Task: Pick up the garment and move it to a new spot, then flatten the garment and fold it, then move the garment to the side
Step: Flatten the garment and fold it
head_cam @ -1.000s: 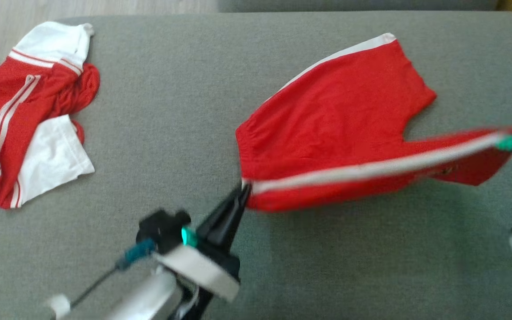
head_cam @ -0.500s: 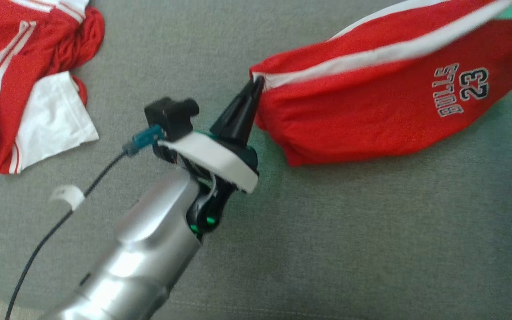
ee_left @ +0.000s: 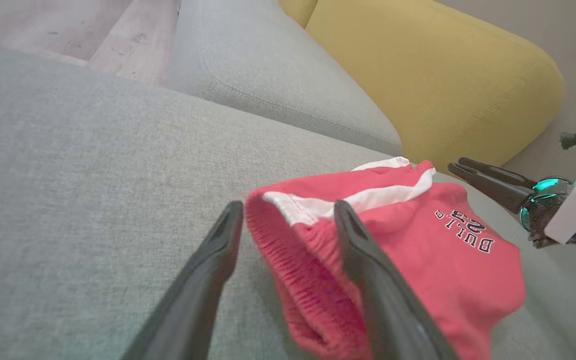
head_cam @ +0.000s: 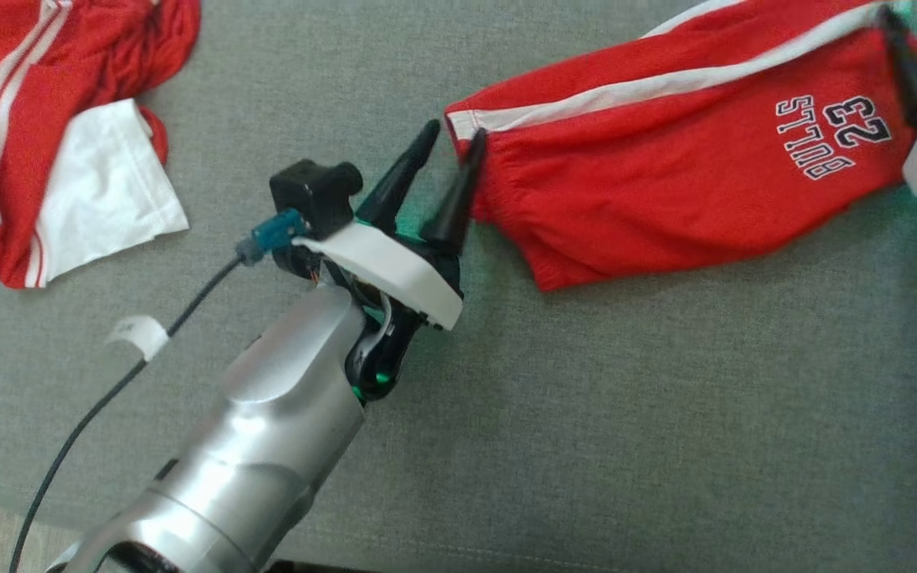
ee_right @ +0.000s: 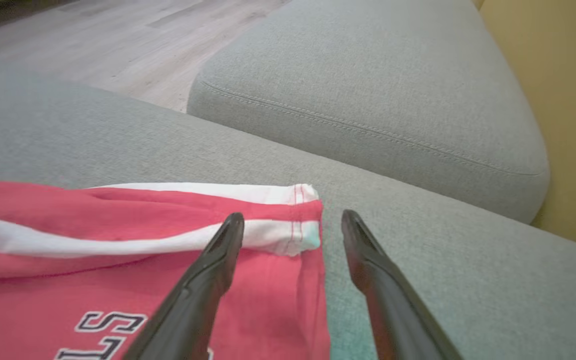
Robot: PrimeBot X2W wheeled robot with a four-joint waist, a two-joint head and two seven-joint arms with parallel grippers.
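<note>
left hand (head_cam: pixel 454 135): we've got its fingers spread wide, waistband corner sitting loose between them
right hand (ee_right: pixel 293 220): wide too, hem corner loose between its fingers
shorts (head_cam: pixel 665 175): red, doubled over, lying on the grey sofa (head_cam: pixel 586 398)
shirt (head_cam: pixel 68 159): well apart, far left

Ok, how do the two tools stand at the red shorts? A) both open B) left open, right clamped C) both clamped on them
A: the left tool and the right tool are each spread wide, not pinching the shorts on the sofa.
</note>
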